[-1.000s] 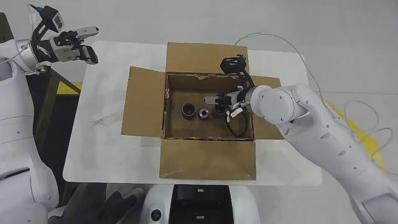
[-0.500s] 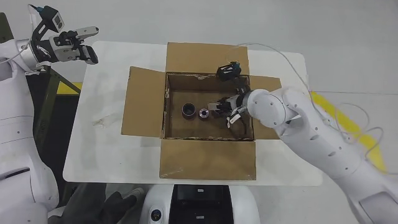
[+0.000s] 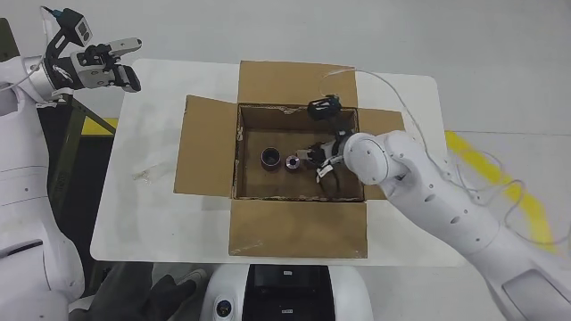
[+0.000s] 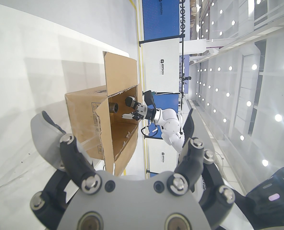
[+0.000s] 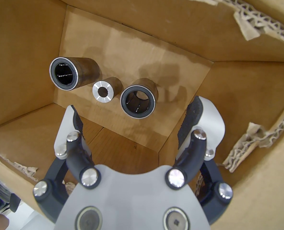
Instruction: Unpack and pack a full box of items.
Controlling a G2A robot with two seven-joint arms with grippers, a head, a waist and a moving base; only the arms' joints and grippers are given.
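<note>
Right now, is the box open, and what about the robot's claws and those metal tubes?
Box: open, flaps folded out.
Far wide tube: upright on box floor.
Small tube: upright, between the two wide ones.
Near wide tube: upright too.
Right gripper: open, empty, above the tubes.
Left gripper: open, empty, away from the box.

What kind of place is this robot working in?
Probably a big factory or workshop hall: rows of round ceiling lights, tall blue and white partition panels, and a yellow line painted on the grey floor.
</note>
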